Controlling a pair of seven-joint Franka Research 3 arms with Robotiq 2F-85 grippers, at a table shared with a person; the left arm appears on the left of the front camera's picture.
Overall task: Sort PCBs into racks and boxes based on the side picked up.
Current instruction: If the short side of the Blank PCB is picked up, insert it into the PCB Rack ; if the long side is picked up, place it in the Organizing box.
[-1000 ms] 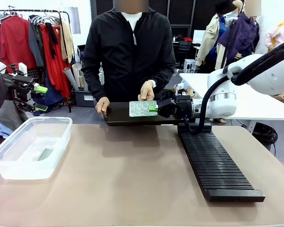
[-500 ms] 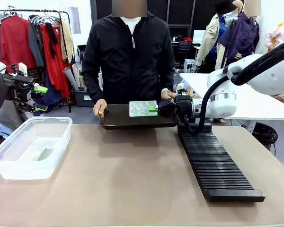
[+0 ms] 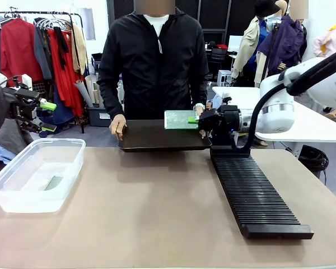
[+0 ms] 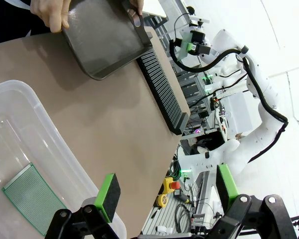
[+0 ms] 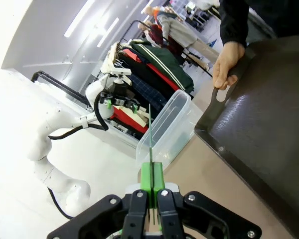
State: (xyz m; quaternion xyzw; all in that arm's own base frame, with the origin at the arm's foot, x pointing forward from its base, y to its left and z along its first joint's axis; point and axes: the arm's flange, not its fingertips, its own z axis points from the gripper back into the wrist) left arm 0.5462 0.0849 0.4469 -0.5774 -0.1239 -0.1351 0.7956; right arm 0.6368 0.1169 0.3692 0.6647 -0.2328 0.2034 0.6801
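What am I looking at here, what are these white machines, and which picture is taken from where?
These are two white robot arms at a brown table. One picture looks across it from between the arms; the other two come from cameras on the wrists. The right tool is shut on a thin green circuit board, over a shallow dark tray that a person across the table grips by its ends. The left tool hangs open by a clear plastic tub, where another green board lies. A long black slotted rack lies on the right.
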